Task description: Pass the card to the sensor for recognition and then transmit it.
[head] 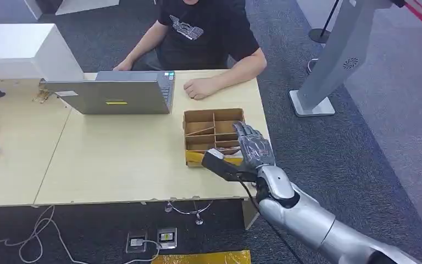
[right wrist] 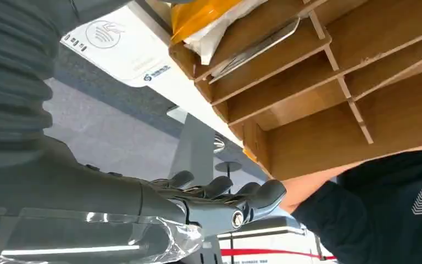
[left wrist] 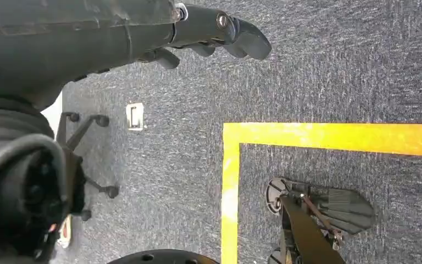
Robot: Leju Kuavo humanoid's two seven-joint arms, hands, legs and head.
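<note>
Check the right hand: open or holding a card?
Open: the right hand hovers over the divided box, fingers spread, nothing in them.

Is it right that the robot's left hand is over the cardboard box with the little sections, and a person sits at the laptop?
Not quite. The head view shows the right hand over the divided cardboard box, not the left. The person does sit at the laptop.
</note>
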